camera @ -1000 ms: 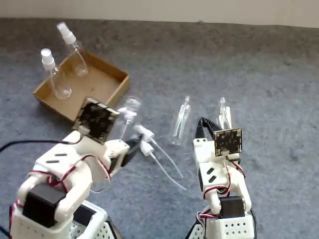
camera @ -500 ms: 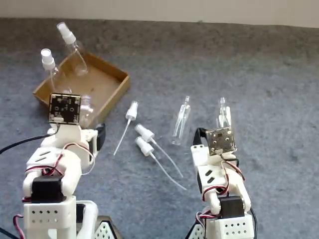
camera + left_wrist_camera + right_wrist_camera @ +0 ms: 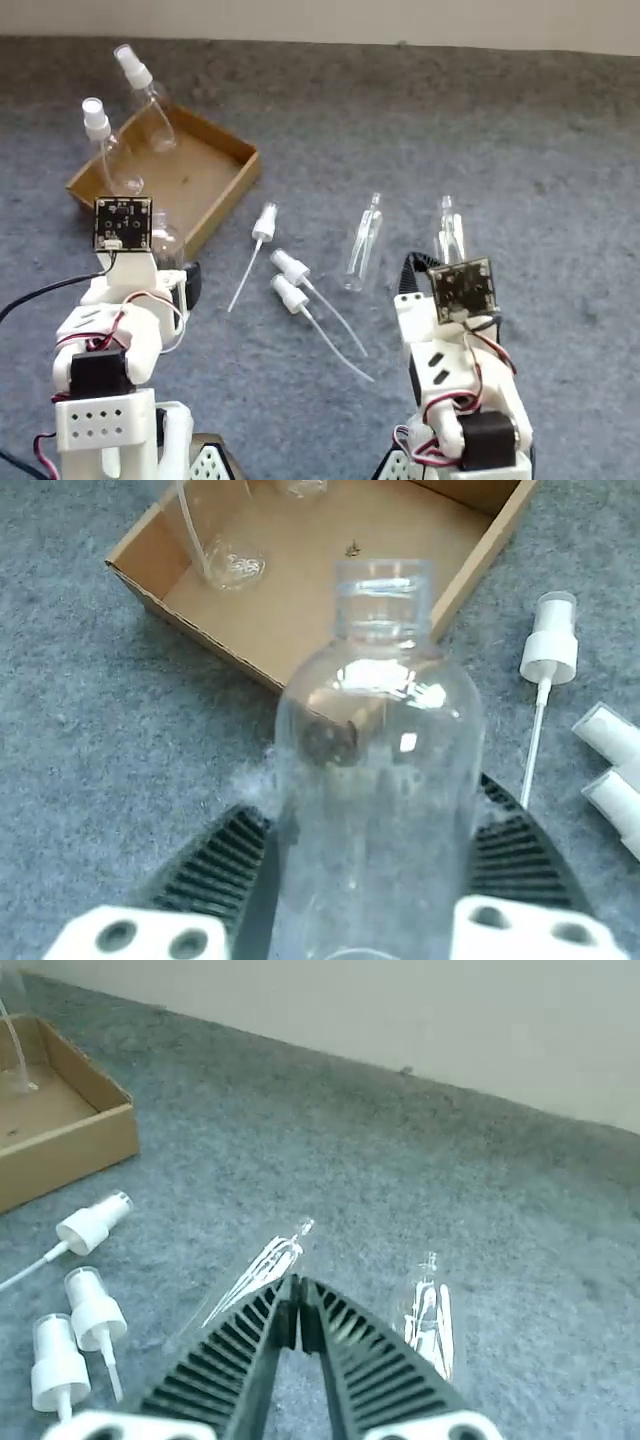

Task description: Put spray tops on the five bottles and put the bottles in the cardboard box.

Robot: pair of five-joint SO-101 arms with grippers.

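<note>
Nothing legible anywhere. No print to be read on the uncapped bottle (image 3: 375,740), on the walls of the cardboard box (image 3: 190,620) or on the white spray tops (image 3: 292,266). Pale specks on the wrist camera boards (image 3: 122,222), too small to make out as letters or numbers.
</note>
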